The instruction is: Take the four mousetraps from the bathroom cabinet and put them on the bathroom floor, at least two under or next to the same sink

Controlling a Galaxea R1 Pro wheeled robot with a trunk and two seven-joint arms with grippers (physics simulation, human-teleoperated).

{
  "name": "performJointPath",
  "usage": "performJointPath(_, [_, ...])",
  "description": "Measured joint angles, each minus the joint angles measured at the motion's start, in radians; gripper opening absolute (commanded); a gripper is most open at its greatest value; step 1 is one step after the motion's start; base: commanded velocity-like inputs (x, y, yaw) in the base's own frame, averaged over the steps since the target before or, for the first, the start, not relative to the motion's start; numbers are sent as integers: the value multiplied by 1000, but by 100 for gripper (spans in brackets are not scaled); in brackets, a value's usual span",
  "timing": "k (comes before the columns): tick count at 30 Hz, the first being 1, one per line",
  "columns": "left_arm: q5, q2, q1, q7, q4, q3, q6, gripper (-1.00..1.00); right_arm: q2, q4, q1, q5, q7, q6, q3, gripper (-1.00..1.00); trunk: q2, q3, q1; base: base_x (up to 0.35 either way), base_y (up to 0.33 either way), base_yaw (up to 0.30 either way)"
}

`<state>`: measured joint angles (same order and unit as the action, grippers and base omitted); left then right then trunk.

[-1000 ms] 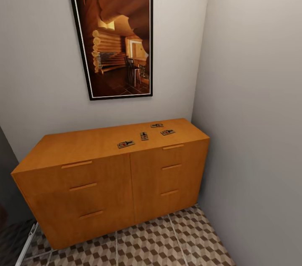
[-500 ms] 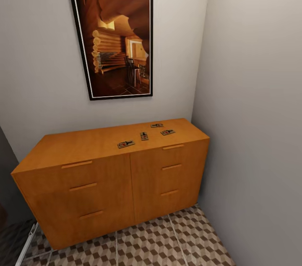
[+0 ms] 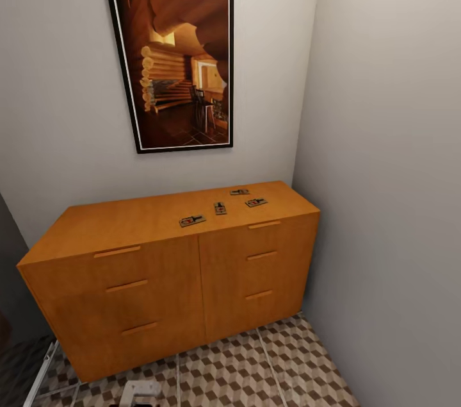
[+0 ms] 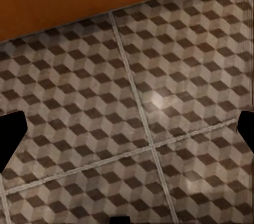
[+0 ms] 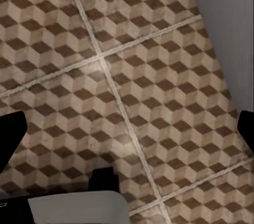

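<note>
Four mousetraps (image 3: 219,207) on cabinet (image 3: 173,279) top, right half, toward front edge. Pale part of my arm (image 3: 139,391) newly risen over bathroom floor (image 3: 243,375): reach starting. My left pincer (image 4: 127,134) and right pincer (image 5: 127,134) both spread, empty.

From my head camera the four mousetraps (image 3: 219,207) on the cabinet (image 3: 153,279) are too small for me to make out their parts. The cabinet's lower left corner sits just inside the frame edge. A pale piece of my own rig (image 3: 141,392) is cut off at the bottom. In the wrist views the dark tips of the left hand (image 4: 127,134) and right hand (image 5: 127,134) poke in from the edges, with a pale grey piece of my rig at the bottom of the right one; the rest is cropped.
</note>
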<state>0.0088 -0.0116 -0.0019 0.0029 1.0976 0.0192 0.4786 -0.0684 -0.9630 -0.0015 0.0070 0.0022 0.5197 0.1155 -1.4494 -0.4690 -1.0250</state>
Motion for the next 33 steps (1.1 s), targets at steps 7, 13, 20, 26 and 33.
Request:
performJointPath(7, [1, 1, 0, 0, 154, 40, 82, 100, 0, -152, 0, 0, 1, 99, 22, 100, 0, 0, 0, 0, 0, 0])
performJointPath(13, [1, 2, 0, 0, 279, 85, 146, 100, 2, -293, 0, 0, 1, 190, 29, 100, 0, 0, 0, 0, 0, 0])
performJointPath(20, [0, 19, 0, 0, 395, 117, 196, 100, 4, -473, 0, 0, -1, 306, 31, 100, 0, 0, 0, 0, 0, 0])
performJointPath(26, [0, 43, -9, 0, 419, 122, 211, 100, 2, -554, 0, 0, -3, 355, 33, 100, 0, 0, 0, 0, 0, 0])
performJointPath(33, [-1, 57, -54, 0, 428, 124, 237, 100, 1, -591, -16, 0, -6, 371, 32, 100, 0, 0, 0, 0, 0, 0])
